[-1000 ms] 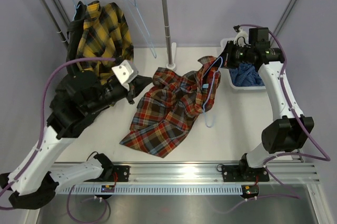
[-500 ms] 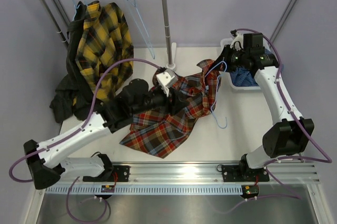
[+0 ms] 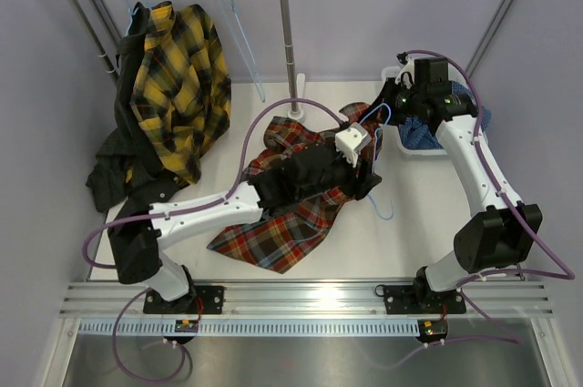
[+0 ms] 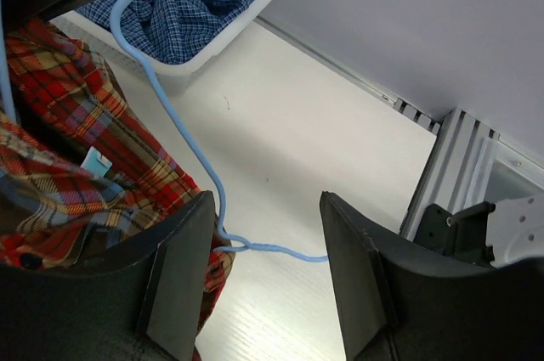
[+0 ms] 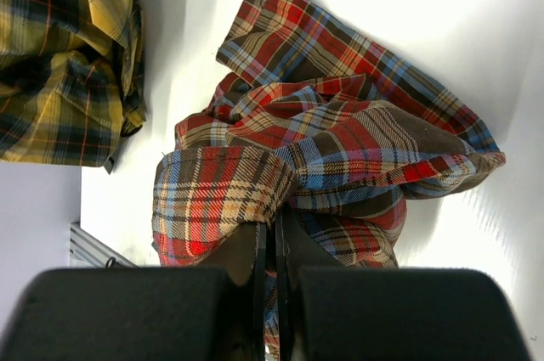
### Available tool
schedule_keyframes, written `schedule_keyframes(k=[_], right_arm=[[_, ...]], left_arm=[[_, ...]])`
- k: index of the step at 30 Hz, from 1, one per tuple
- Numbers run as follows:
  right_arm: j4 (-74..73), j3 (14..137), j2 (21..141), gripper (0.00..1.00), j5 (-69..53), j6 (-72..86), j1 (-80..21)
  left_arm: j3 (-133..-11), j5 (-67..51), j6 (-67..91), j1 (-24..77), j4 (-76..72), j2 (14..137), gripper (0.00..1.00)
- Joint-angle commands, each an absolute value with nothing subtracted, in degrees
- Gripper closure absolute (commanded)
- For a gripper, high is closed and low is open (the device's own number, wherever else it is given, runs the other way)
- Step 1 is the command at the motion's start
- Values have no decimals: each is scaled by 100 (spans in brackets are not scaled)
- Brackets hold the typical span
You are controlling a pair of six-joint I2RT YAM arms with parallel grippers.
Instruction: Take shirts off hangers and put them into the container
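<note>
**A:** What is changing here?

**B:** The left pincer [image 3: 351, 144] is swinging rightward over the counter to the hanger and spreading its jaws. They are now straddling the hanger [image 4: 183, 136] without touching it.

**A:** And the right pincer [image 5: 274, 229]?

**B:** It is staying clenched, holding up one end of the red plaid shirt [image 3: 273, 223]. Whether it is pinching wire or cloth, I cannot tell.

**A:** So what is that meaning for the job?

**B:** The left is probably lining up to pull the hanger free. The shirt is still lying mid-counter, outside the container [image 4: 229, 34] in the far right corner, where the blue check shirt [image 4: 183, 0] is already sitting.
</note>
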State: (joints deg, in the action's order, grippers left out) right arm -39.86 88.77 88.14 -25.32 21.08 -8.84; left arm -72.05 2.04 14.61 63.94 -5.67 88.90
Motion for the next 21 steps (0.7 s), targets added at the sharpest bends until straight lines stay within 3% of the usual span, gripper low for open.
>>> schedule_keyframes(k=[1, 10, 21], right_arm=[[-3867, 8851, 8692, 100, -2408, 2153, -975], [-3867, 8745, 8552, 100, -2400, 2101, -976], [-3788, 8578, 8367, 100, -2391, 2074, -976]], left_arm=[[-7698, 326, 1810, 6390, -975, 9043, 43], [-8498, 404, 2522, 6302, -19, 9843, 43], [-8692, 852, 3445, 6267, 861, 9879, 39]])
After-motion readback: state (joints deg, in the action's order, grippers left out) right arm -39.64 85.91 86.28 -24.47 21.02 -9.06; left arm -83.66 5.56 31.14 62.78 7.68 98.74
